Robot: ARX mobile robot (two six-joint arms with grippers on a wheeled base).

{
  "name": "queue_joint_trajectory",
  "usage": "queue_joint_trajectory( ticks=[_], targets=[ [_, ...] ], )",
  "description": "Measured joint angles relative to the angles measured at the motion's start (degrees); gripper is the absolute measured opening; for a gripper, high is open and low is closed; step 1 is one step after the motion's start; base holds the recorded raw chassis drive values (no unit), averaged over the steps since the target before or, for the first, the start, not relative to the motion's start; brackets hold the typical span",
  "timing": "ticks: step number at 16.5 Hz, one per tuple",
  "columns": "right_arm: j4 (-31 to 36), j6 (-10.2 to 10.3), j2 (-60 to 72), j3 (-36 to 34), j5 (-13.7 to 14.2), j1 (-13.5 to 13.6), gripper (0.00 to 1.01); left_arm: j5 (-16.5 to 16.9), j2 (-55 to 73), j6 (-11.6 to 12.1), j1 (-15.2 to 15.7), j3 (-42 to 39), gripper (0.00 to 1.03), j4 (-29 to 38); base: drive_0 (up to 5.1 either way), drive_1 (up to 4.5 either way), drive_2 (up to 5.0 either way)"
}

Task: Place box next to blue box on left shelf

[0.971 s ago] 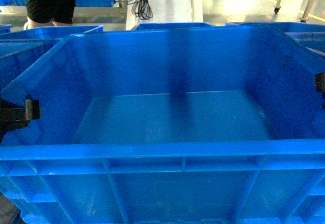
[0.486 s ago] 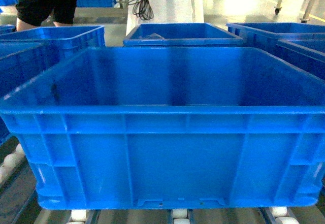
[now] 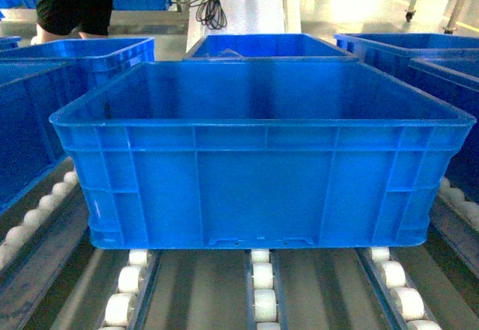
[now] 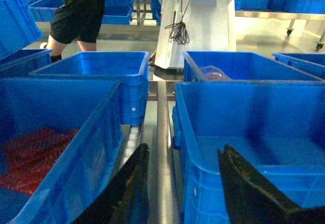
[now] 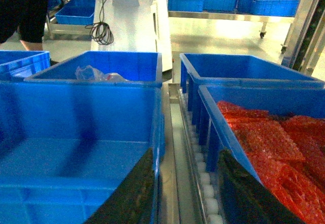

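Observation:
The box [image 3: 258,165], a large bright blue crate, rests on the white rollers of the left shelf [image 3: 262,304], and neither gripper shows in the head view. A neighbouring blue box [image 3: 26,132] stands close on its left. In the left wrist view my left gripper [image 4: 185,147] is open, one finger over the steel rail [image 4: 162,132], the other over the box's [image 4: 254,132] left side. The blue box [image 4: 61,148] there holds red material. My right gripper [image 5: 186,152] is open beside the box's [image 5: 76,132] right wall, above the shelf's rollers [image 5: 203,176].
More blue crates stand behind [image 3: 269,46] and to the right [image 3: 449,68]; the right one holds red material [image 5: 274,137]. A person in black shorts [image 3: 75,1] stands at the back left. A white machine column with a hanging cable [image 3: 243,4] is behind the shelf.
The box was close up with both grippers at its sides; now it sits on the rollers, farther from the head camera. Both grippers have let go and left the head view.

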Motion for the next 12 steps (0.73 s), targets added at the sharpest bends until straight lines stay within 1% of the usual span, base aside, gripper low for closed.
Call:
queue_joint_trajectory(
  ticks=[1,2,3,5,6,9,10,12],
  targets=[
    [0.1,0.0,-1.8,-2.3,-0.4,-0.2,0.31,0.7,-1.5,0.0,0.7,-1.9,0.34,0.0,0.0,0.00,0.0],
    [0.1,0.0,-2.6,-3.3,-1.4,-1.0,0.25,1.2,-2.2,0.0,1.0,-2.6,0.28,-0.1,0.0,0.00,0.0],
    [0.2,0.0,-3.2,-3.9,-3.0,-1.8,0.21,1.4,-2.7,0.0,1.2,-3.1,0.24,-0.1,0.0,0.00,0.0],
    [0.2,0.0,-4.3,-5.0,-3.8,-3.1,0.14,1.9,-3.6,0.0,1.6,-4.0,0.18,-0.2,0.0,0.00,0.0],
    [0.2,0.1,-4.6,-5.2,-3.8,-3.3,0.12,2.1,-3.8,0.0,1.7,-4.2,0.16,-0.2,0.0,0.00,0.0],
    [0.2,0.1,-6.5,-7.0,-3.6,-4.0,0.01,2.6,-5.7,0.0,2.5,-5.7,0.04,-0.5,0.0,0.00,0.0],
    [0.1,0.1,-7.2,-7.6,-3.7,-4.2,0.00,3.0,-6.3,0.0,2.7,-6.1,0.02,-0.6,0.0,0.00,0.0],
    [0.0,0.2,-8.3,-8.5,-3.8,-4.1,0.02,3.1,-7.0,0.0,2.9,-6.5,0.02,-0.8,0.0,0.00,0.0]
  ],
)
